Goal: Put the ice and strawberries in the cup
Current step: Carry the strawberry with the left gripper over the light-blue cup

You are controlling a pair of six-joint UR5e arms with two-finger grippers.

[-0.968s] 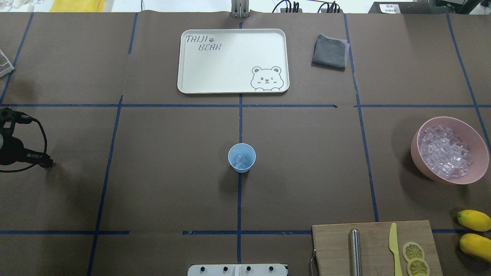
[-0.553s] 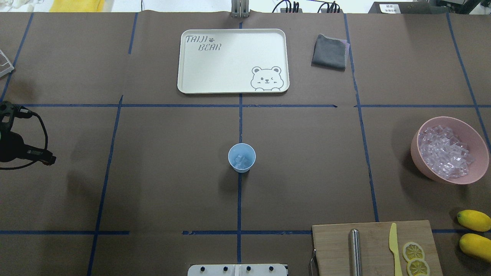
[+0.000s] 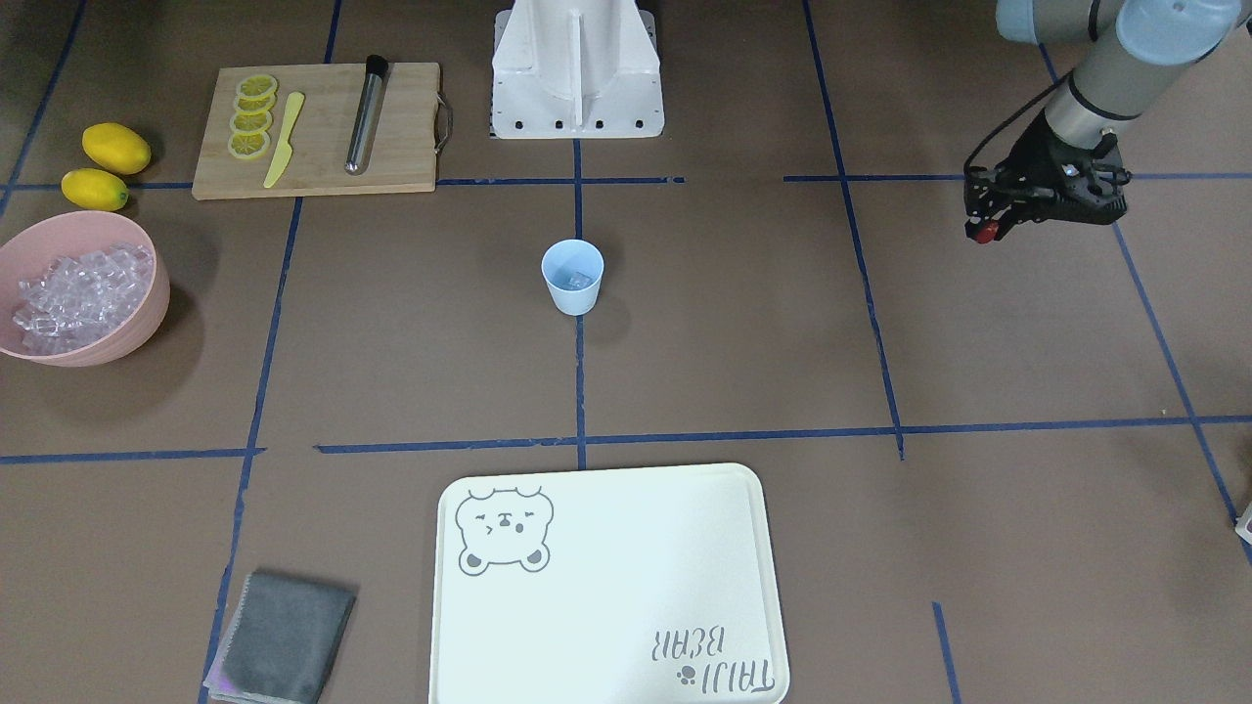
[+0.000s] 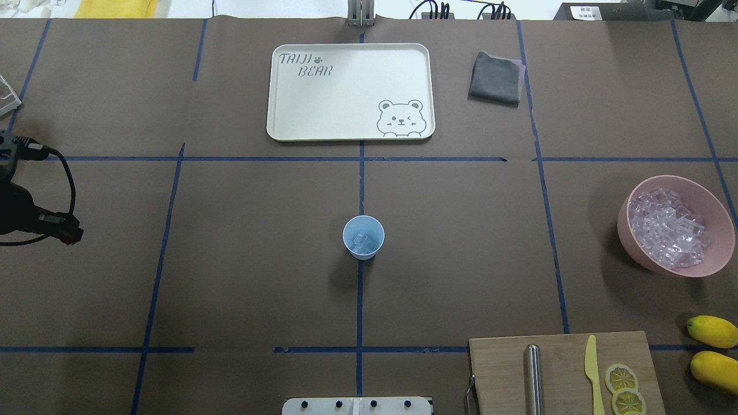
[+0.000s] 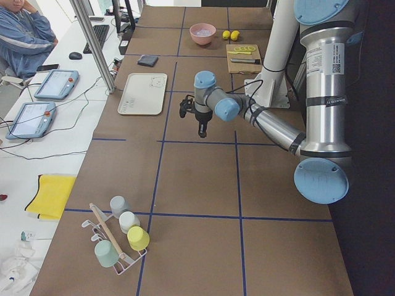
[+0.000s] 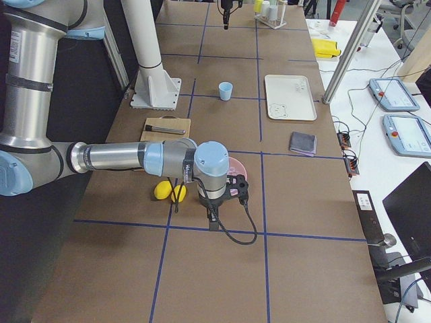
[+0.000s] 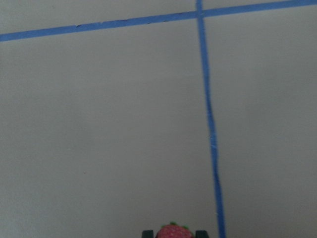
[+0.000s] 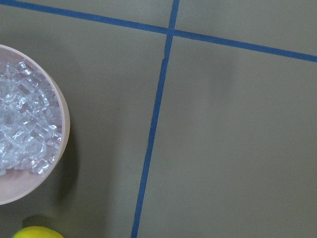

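The pale blue cup (image 4: 363, 236) stands upright at the table's middle with a few ice cubes inside; it also shows in the front-facing view (image 3: 572, 277). My left gripper (image 4: 72, 235) hovers over bare table far to the cup's left, shut on a small red strawberry (image 7: 173, 232) with a green top, also seen as a red spot in the front-facing view (image 3: 984, 233). More ice (image 4: 667, 227) fills the pink bowl (image 4: 628, 230) at the right. My right gripper (image 6: 213, 222) shows only in the exterior right view, near the bowl; I cannot tell if it is open or shut.
A white bear tray (image 4: 277, 92) and a grey cloth (image 4: 496, 78) lie at the far side. A wooden cutting board (image 4: 501, 369) holds a steel rod, a yellow knife and lemon slices. Two lemons (image 4: 712, 331) lie at the right edge.
My left gripper with the strawberry has risen and shifted across the table. The cup and bowl have not moved.
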